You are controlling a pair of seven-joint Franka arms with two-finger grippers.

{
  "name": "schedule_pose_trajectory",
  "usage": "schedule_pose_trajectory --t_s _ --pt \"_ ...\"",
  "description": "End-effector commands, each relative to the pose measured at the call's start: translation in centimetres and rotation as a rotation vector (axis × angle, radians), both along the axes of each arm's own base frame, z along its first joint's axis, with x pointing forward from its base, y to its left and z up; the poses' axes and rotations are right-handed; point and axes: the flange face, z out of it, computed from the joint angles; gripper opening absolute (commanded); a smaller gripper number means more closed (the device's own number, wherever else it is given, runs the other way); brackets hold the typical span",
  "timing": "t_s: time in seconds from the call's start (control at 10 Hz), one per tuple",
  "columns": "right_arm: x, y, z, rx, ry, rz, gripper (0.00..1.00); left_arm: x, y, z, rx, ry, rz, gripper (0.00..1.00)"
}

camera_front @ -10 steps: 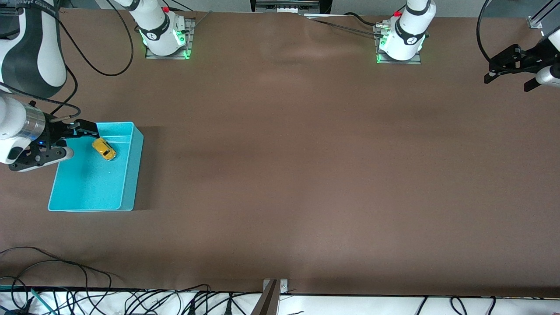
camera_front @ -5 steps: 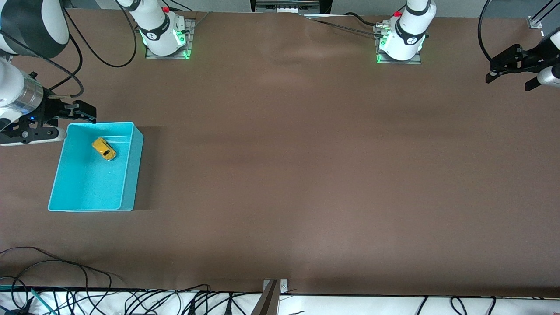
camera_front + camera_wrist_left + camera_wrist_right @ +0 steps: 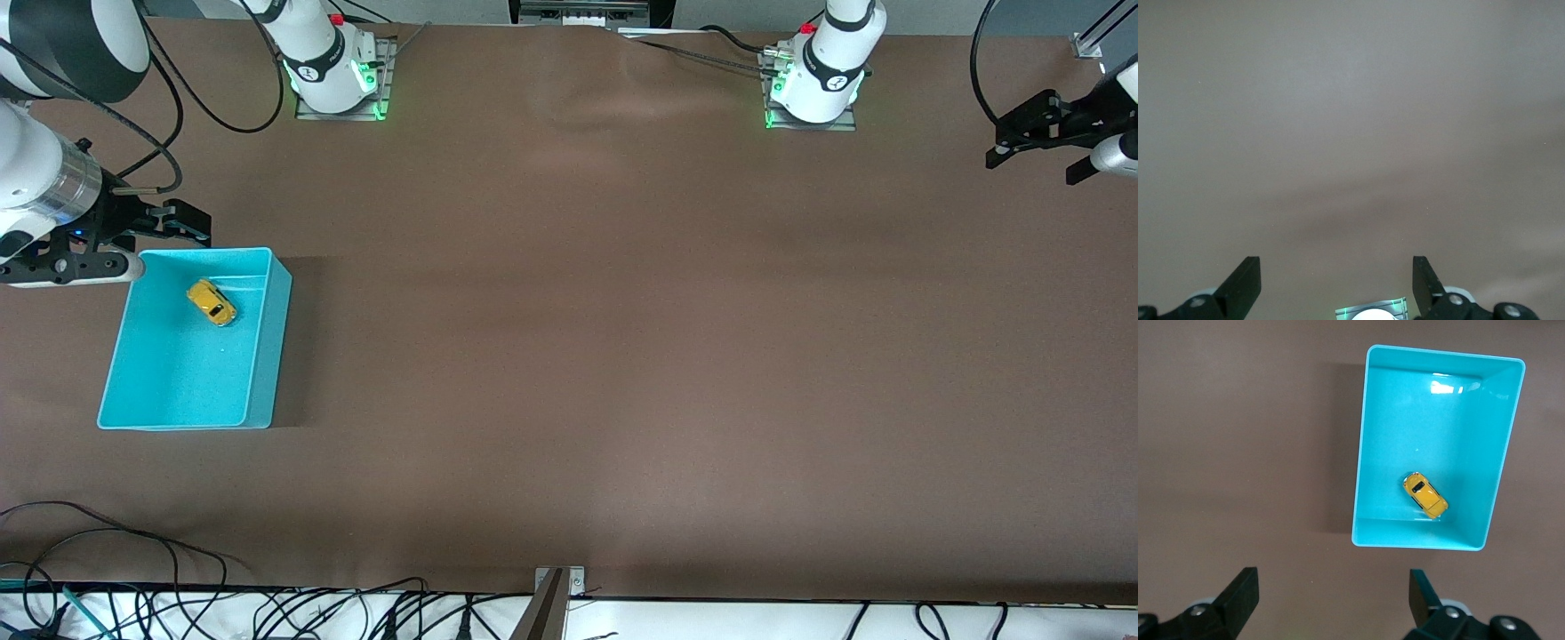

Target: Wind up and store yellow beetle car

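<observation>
The yellow beetle car (image 3: 212,303) sits on its wheels inside the turquoise bin (image 3: 267,356), in the part of the bin farthest from the front camera. It also shows in the right wrist view (image 3: 1425,495) inside the bin (image 3: 1363,453). My right gripper (image 3: 164,233) is open and empty, up in the air over the table just off the bin's rim; in its wrist view (image 3: 1331,597) only brown table lies between the fingers. My left gripper (image 3: 1036,142) is open and empty, waiting over the table at the left arm's end; its wrist view (image 3: 1337,280) shows bare table.
The bin stands at the right arm's end of the brown table (image 3: 622,356). The two arm bases (image 3: 333,76) (image 3: 813,84) stand along the edge farthest from the front camera. Cables (image 3: 133,569) lie along the nearest edge.
My right gripper has drawn back from above the bin, rising and moving off over its rim. The car stays where it was in the bin. The left arm has not moved.
</observation>
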Motion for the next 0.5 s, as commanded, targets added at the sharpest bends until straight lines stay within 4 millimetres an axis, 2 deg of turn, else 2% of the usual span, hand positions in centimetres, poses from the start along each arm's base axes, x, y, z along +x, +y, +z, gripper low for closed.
schedule_pose_trajectory --t_s 0.0,0.4 --pt "-0.65 0.24 0.61 0.037 -0.007 -0.024 1.0 0.15 -0.31 0.43 -0.005 0.005 0.006 1.0" --pt "-0.41 0.07 1.13 0.049 -0.017 -0.03 1.0 0.16 -0.79 0.42 -0.004 0.005 -0.003 1.0"
